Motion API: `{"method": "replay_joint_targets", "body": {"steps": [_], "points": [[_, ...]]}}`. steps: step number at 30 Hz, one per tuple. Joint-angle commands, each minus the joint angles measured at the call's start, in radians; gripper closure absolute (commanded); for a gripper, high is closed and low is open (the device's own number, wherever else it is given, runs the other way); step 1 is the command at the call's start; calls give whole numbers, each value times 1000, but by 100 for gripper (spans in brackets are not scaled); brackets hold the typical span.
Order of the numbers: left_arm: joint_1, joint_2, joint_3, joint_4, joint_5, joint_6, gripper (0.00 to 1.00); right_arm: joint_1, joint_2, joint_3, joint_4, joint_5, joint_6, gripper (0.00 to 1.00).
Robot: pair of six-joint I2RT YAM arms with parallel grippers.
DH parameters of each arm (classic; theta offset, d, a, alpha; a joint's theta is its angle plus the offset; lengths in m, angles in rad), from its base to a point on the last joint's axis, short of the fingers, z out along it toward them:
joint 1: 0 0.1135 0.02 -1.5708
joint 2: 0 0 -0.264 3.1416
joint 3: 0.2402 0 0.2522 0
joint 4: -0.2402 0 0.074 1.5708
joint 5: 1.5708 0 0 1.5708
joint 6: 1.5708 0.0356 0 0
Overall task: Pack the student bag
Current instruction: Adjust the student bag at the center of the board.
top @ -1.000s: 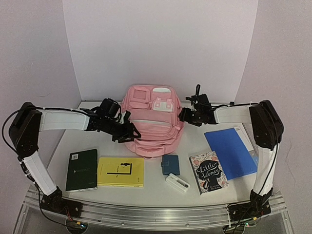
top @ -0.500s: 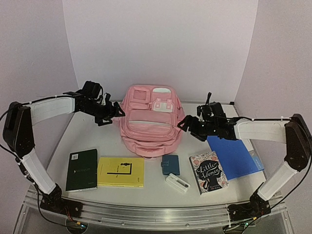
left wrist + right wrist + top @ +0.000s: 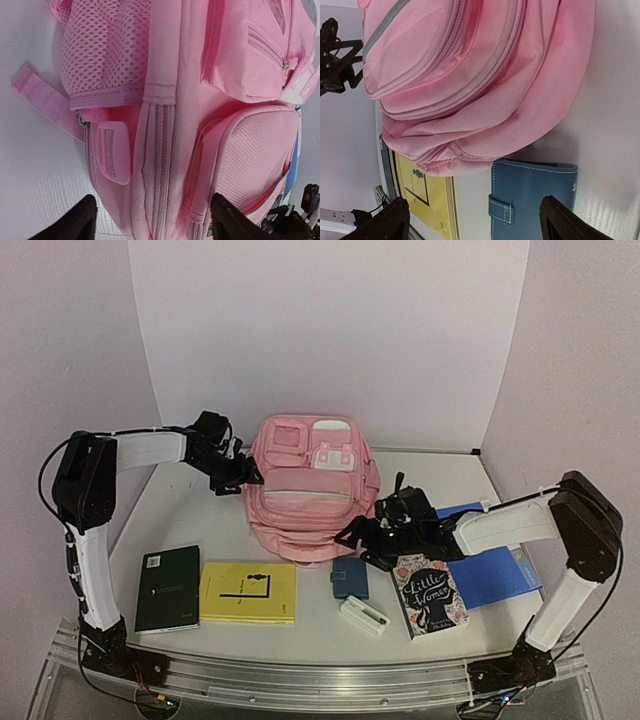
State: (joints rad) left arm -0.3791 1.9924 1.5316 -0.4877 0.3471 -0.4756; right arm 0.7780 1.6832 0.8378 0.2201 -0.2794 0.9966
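Both stand apart, holding nothing: the left pincer (image 3: pixel 243 477) beside the left flank of the student bag (image 3: pixel 310 490), the right pincer (image 3: pixel 358 542) near the blue wallet (image 3: pixel 349 578). The bag sits far-centre on the desk (image 3: pixel 300 638); the wallet and yellow book (image 3: pixel 248 592) lie outside, so packing looks barely begun.

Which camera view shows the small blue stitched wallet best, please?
The right wrist view: the small blue stitched wallet lies close in the lower frame, with its stitching and strap tab clear. The top external view shows it whole but small; the left wrist view misses it.
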Motion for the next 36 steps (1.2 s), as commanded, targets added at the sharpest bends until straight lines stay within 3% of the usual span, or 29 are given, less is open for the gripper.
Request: {"method": "replay_joint_targets", "body": {"steps": [1, 5, 9, 16, 24, 29, 34, 36], "points": [[5, 16, 39, 39, 55, 8, 40, 14, 119, 96, 83, -27, 5, 17], [4, 22, 13, 61, 90, 25, 71, 15, 203, 167, 90, -10, -24, 37], [4, 19, -24, 81, 123, 35, 86, 12, 255, 230, 88, 30, -63, 46], [-89, 8, -99, 147, 171, 6, 89, -58, 291, 245, 82, 81, -111, 52], [-260, -29, -148, 247, 152, -97, 89, -299, 237, 234, 48, 67, -251, 53], [-295, -117, -177, 277, 140, -146, 80, -338, 221, 375, -134, 131, -433, 52], [-288, -255, -237, 225, 8, -148, 45, -337, 123, 379, -218, 177, -491, 35], [-273, -288, -252, 172, -31, -144, 38, -333, 63, 348, -220, 166, -503, 28]]}}
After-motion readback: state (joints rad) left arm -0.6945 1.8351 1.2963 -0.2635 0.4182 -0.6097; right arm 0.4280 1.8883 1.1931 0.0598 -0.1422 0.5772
